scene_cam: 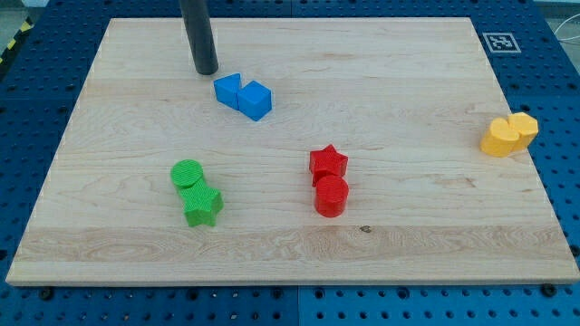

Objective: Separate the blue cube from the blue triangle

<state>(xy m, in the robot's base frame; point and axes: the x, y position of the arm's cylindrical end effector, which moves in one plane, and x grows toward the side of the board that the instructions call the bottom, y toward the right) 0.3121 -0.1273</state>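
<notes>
My tip (207, 70) is seen on the wooden board (408, 54), just up-left of the blue pair, not touching. No jaws are fitted: the arm ends in a plain rod. Blue triangle (227, 89) and blue cube (256, 100) are found touching, triangle on the view's left. Green cylinder (188, 174) abuts green star (203, 205); red star (328, 163) abuts red cylinder (331, 196); two yellow blocks (508, 134) are located at the right edge.
</notes>
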